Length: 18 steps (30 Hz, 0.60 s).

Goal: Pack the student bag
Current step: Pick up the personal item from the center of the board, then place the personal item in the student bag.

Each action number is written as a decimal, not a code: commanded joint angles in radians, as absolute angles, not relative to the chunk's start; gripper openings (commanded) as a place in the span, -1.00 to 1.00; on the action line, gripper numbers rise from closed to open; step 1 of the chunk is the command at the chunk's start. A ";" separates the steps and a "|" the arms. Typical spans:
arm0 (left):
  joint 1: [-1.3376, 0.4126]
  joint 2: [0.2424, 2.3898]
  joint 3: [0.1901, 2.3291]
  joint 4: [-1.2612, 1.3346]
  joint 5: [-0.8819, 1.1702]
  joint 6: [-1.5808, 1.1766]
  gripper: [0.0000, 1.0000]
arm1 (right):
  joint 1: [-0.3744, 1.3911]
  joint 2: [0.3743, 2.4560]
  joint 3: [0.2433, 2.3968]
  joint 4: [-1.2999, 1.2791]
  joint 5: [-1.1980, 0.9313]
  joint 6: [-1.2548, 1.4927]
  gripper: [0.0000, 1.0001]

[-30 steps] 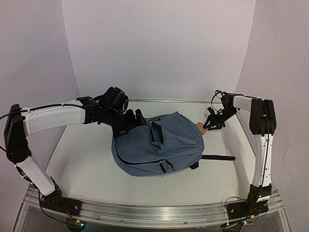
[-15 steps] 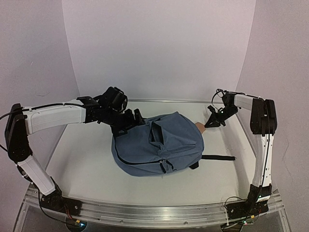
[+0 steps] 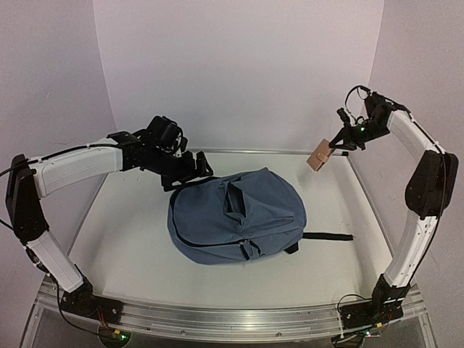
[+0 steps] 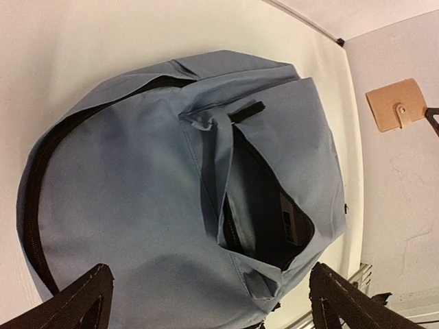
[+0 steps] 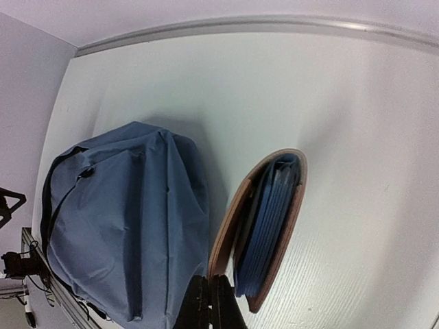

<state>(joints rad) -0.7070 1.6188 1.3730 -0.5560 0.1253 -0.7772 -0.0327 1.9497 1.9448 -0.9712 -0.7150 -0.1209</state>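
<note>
The slate-blue student bag (image 3: 235, 214) lies in the middle of the table, its front pocket (image 4: 267, 219) gaping with something dark inside. My left gripper (image 3: 192, 170) hovers open over the bag's back left edge; its two fingers frame the bag (image 4: 171, 171) in the left wrist view. High at the back right, my right gripper (image 3: 335, 145) is shut on the cover edge of a tan notebook (image 3: 317, 157). The notebook hangs in the air beyond the bag's right side. The right wrist view shows its blue pages (image 5: 264, 219) inside the brown cover, with the bag (image 5: 123, 226) to the left.
A black strap (image 3: 326, 236) trails from the bag toward the right. White walls close in the table at the back and both sides. A metal rail (image 3: 217, 312) runs along the near edge between the arm bases.
My right gripper has shut on the notebook and lifted it from the table behind the bag, up and to the right. The left gripper has risen slightly and drawn back left.
</note>
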 commanded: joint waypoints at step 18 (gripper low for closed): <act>-0.721 1.567 1.511 -0.459 0.667 -0.439 0.97 | 0.458 1.631 2.032 -1.107 -0.738 -0.249 -1.00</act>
<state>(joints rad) -0.7012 1.6183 1.4731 -0.5216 0.5461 -0.5295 0.3717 1.6934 2.0102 -1.1130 -0.7314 -0.2079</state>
